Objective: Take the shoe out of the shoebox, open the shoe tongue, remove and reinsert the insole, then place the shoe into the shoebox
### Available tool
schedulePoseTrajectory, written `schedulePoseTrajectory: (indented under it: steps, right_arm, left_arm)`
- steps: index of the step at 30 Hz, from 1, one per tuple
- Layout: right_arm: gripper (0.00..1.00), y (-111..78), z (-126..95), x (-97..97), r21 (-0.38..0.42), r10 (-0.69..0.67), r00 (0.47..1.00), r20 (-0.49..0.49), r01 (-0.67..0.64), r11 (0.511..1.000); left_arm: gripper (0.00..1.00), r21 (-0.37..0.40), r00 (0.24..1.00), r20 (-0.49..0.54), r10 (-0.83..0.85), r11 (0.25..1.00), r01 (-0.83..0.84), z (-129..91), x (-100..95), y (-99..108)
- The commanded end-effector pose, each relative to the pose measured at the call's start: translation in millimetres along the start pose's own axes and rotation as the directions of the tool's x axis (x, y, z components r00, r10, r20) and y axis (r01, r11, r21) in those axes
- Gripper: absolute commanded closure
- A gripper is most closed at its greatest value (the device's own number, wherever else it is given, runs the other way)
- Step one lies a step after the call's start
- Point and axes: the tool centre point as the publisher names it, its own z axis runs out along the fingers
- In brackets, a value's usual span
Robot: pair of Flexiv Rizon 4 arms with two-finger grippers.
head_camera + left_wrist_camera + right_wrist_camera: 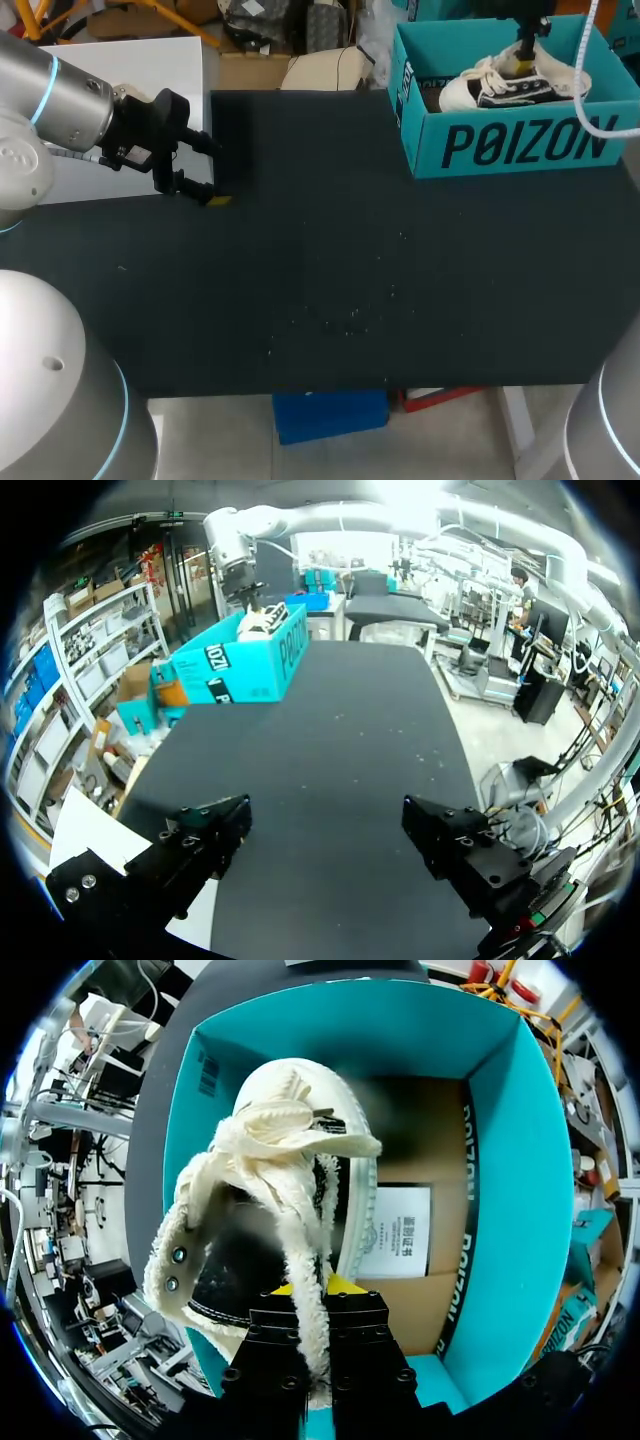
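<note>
Left gripper (327, 818): fingers spread wide, nothing between them. Only the bare black table (340, 720) lies under and ahead of it. The teal shoebox (240, 665) stands well ahead of this gripper, off to one side, at the far end of the table.

Right gripper (315, 1286): above the shoebox, pointing down into it. Its yellow tips are close together and pinch the fleecy collar at the side of the shoe (290, 1160) from two sides. The shoe is under the gripper, inside the box walls, with its toe pointing away. Loose cream laces (290, 1125) lie across its top. I cannot tell whether the sole rests on the box floor. Beyond the shoe, a white card (398, 1230) lies flat on the brown floor of the box.
</note>
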Motion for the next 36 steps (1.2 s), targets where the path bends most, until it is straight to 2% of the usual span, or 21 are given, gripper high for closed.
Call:
schedulePoseTrajectory:
  steps: [1, 8, 18, 20, 21, 24, 25, 31, 36]
  right_arm:
    - [1.00, -2.6, 13, -14.7, -0.011, 0.004, 1.000, -0.025, -0.004, 1.000]
    - [1.00, 0.6, 29, -21.5, -0.018, -0.010, 0.998, -0.063, 0.009, 1.000]
    - [1.00, 6.0, 48, -19.9, -0.011, -0.010, 0.991, -0.132, 0.008, 1.000]
    - [0.59, 5.7, 49, -19.1, -0.003, -0.002, 0.991, -0.134, 0.001, 1.000]
    - [0.56, 5.0, 48, -18.2, 0.000, 0.007, 0.991, -0.132, -0.007, 1.000]
    - [0.59, 2.3, 40, -16.8, 0.004, 0.027, 0.993, -0.113, -0.027, 1.000]
    - [0.56, 1.2, 36, -17.0, 0.006, 0.031, 0.994, -0.102, -0.030, 1.000]
    - [0.64, -2.0, 10, -15.4, 0.027, 0.054, 0.998, -0.042, -0.053, 0.998]
    - [0.63, 0.8, -18, -5.5, 0.044, 0.074, 0.997, 0.012, -0.074, 0.996]
  left_arm:
    - [0.00, -0.003, 1.000, 0.003, -0.001, 1.000, 0.001, 1, 0.6, 0]
    - [0.00, -0.003, 1.000, 0.003, -0.001, 1.000, 0.001, 1, 0.6, 0]
    - [0.00, -0.003, 1.000, 0.003, -0.001, 1.000, 0.001, 1, 0.6, 0]
    - [0.00, -0.003, 1.000, 0.003, -0.001, 1.000, 0.001, 1, 0.6, 0]
    - [0.00, -0.003, 1.000, 0.003, -0.001, 1.000, 0.001, 1, 0.6, 0]
    - [0.00, -0.003, 1.000, 0.003, -0.001, 1.000, 0.001, 1, 0.6, 0]
    - [0.00, -0.003, 1.000, 0.003, -0.001, 1.000, 0.001, 1, 0.6, 0]
    - [0.00, -0.003, 1.000, 0.003, -0.001, 1.000, 0.001, 1, 0.6, 0]
    - [0.00, -0.003, 1.000, 0.003, -0.001, 1.000, 0.001, 1, 0.6, 0]
